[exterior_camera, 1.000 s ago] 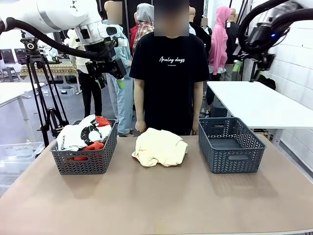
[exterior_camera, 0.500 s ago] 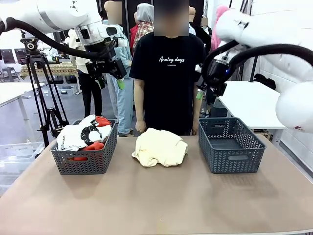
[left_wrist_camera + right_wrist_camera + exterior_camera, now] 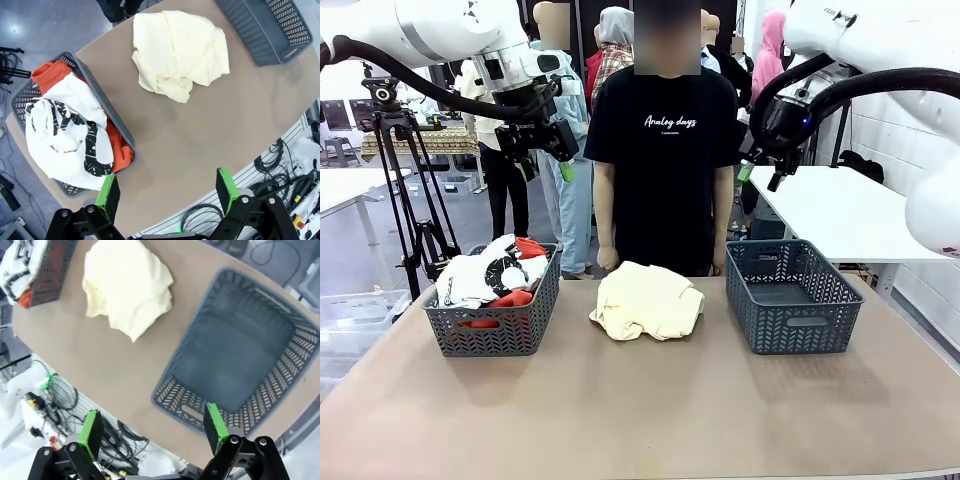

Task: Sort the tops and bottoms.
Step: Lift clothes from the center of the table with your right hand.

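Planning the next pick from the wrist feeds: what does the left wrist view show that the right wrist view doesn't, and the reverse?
Left wrist view alone: the contents of the grey plastic basket seen from above, with the white black-printed cloth garment lying over the orange-red cloth garment. Right wrist view alone: the whole bare floor of the other grey plastic basket, with nothing in it. Both share the crumpled pale yellow cloth garment lying on the brown table between the baskets, and each shows its own open end effector, left and right.

Pale yellow garment [image 3: 647,300] crumpled mid-table; white printed [image 3: 480,275], orange-red [image 3: 510,299] in basket [image 3: 500,335].
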`<state>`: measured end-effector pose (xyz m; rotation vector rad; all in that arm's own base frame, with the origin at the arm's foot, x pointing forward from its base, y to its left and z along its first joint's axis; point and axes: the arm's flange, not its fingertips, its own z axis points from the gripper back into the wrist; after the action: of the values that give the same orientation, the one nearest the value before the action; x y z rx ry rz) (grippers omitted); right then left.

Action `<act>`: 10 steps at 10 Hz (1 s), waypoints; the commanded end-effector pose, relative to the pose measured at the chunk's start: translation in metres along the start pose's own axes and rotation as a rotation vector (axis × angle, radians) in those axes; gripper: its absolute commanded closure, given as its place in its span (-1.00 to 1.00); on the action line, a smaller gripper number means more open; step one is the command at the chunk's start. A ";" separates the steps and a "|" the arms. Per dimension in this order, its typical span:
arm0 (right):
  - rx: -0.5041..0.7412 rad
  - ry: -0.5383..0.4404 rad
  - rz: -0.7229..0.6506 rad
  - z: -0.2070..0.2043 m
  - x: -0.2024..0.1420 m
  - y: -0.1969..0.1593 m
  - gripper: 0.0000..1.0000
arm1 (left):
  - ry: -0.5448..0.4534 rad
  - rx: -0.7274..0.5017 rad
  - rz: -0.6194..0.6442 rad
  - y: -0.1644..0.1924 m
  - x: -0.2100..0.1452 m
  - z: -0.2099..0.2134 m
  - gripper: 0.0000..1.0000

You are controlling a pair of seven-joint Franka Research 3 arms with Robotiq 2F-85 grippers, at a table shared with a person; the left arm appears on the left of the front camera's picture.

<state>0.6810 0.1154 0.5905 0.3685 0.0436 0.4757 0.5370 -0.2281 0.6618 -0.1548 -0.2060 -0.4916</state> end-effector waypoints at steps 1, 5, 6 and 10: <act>-0.242 -0.072 0.061 -0.058 0.013 0.035 -1.00 | 0.005 0.001 0.002 0.001 -0.004 0.002 -1.00; -0.326 -0.202 0.360 -0.167 0.080 0.100 -1.00 | 0.005 0.001 0.002 0.001 -0.004 0.002 -1.00; -0.319 -0.149 0.336 -0.193 0.099 0.092 -1.00 | 0.005 0.001 0.002 0.001 -0.004 0.002 -1.00; -0.247 -0.104 0.313 -0.226 0.126 0.067 -1.00 | 0.005 0.001 0.002 0.001 -0.004 0.002 -1.00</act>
<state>0.7233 0.2917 0.3926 0.1150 -0.1781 0.7300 0.5371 -0.2280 0.6618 -0.1547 -0.2054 -0.4914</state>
